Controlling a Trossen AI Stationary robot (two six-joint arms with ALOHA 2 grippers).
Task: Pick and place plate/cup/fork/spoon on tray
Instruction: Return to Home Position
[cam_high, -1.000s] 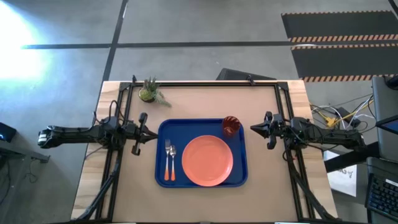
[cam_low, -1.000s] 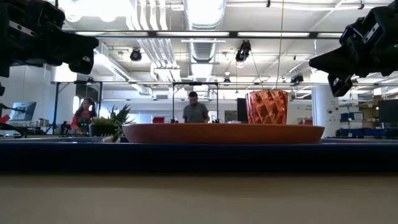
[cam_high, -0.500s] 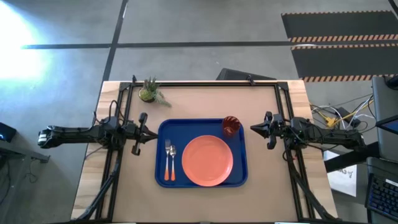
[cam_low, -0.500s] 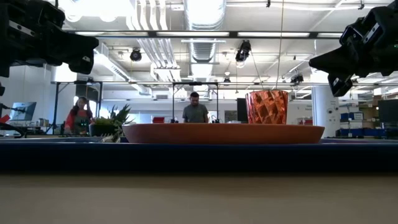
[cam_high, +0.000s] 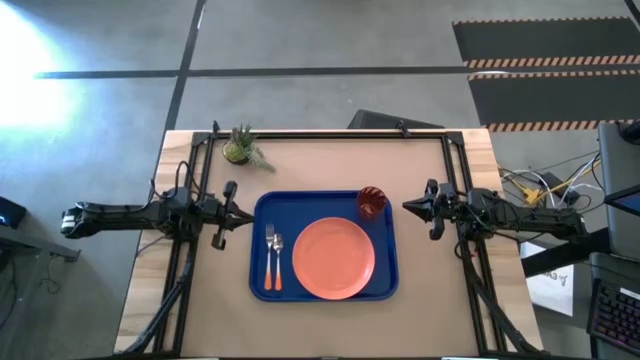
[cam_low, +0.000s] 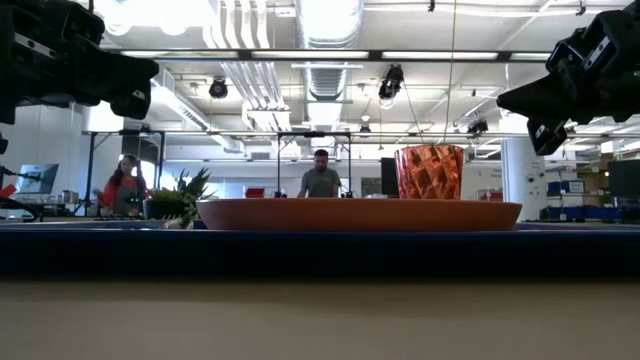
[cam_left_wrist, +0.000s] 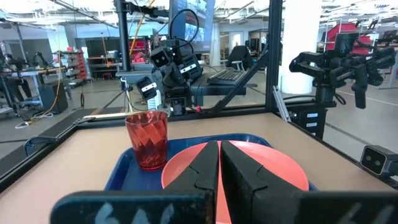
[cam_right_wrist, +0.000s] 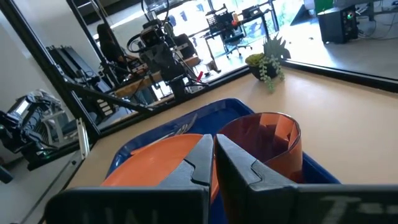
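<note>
Tray (cam_high: 325, 245) already holds plate (cam_high: 334, 258), cup (cam_high: 371, 202), fork (cam_high: 269, 257) and spoon (cam_high: 278, 260); we judge nothing left, our left pincer (cam_high: 232, 213) and right pincer (cam_high: 408, 206) clenched, empty, flanking it.

Glossy blue plastic tray (cam_high: 385, 282), matt pink plate (cam_high: 334, 258), faceted translucent cup (cam_left_wrist: 147, 140).

Light is even and bright indoors. In the high view a strong white glare washes the floor (cam_high: 40, 40) at the upper left; the table (cam_high: 330, 160) shows only soft, faint shadows. In the low view ceiling lamps (cam_low: 320, 20) blow out overhead, and the near tray (cam_low: 320, 255) rim is dark and blurred.
</note>
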